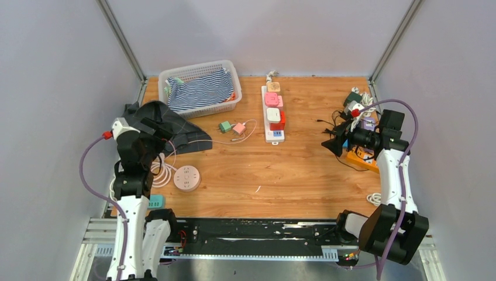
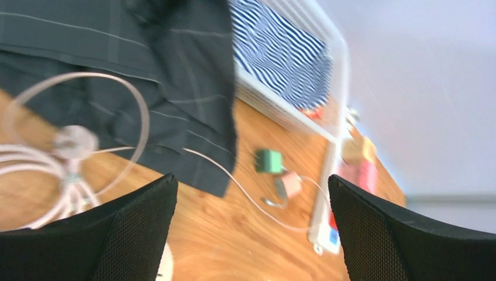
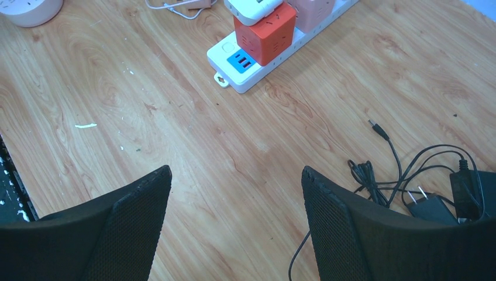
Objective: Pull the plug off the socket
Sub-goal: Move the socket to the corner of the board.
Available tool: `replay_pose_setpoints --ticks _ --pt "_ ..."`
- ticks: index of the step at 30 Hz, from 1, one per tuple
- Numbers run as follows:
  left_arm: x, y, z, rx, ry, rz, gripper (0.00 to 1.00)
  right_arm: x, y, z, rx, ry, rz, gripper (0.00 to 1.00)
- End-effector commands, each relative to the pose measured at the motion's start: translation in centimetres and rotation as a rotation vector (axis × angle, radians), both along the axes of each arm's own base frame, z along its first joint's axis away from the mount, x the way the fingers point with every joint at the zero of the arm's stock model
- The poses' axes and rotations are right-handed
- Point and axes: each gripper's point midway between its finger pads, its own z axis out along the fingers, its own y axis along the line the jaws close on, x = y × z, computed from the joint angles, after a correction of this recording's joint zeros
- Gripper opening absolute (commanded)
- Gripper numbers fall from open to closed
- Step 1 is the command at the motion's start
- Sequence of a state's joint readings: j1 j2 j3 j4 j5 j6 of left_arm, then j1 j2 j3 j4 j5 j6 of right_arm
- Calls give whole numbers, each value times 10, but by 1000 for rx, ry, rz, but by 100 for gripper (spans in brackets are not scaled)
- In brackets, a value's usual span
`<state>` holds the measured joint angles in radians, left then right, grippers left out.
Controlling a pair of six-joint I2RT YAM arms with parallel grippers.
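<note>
The round pale socket (image 1: 186,177) lies flat at the front left of the table with nothing plugged into its top. Left of it, a white plug (image 2: 74,142) rests on its coiled white cable (image 1: 161,170), blurred in the left wrist view. My left gripper (image 1: 159,132) (image 2: 251,177) hangs above the dark cloth and the coil, open and empty. My right gripper (image 1: 330,143) (image 3: 236,169) is open over bare wood at the right, holding nothing.
A dark cloth (image 1: 181,132) lies behind the coil, below a white basket (image 1: 199,67) of striped fabric. A green adapter (image 1: 224,126) and a pink adapter (image 1: 238,127) sit mid-table. A white power strip (image 1: 272,111) carries cube adapters. Black cables (image 3: 409,175) clutter the right edge.
</note>
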<state>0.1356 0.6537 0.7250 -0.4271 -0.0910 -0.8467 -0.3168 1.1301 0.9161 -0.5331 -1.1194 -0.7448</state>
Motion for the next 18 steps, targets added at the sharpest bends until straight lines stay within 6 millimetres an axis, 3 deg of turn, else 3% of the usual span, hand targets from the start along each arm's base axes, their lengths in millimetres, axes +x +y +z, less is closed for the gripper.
replay_pose_setpoints --ticks 1,4,11,18 --pt "8 -68 17 -31 -178 -417 100 -8 4 4 30 -26 31 83" --pt "2 -95 30 -37 -289 -587 100 -11 6 3 27 -36 43 83" --pt "-21 -150 40 99 -352 -853 100 -13 9 4 33 -42 60 83" --pt "-31 -199 18 133 -299 -1003 100 -16 10 4 32 -53 66 83"
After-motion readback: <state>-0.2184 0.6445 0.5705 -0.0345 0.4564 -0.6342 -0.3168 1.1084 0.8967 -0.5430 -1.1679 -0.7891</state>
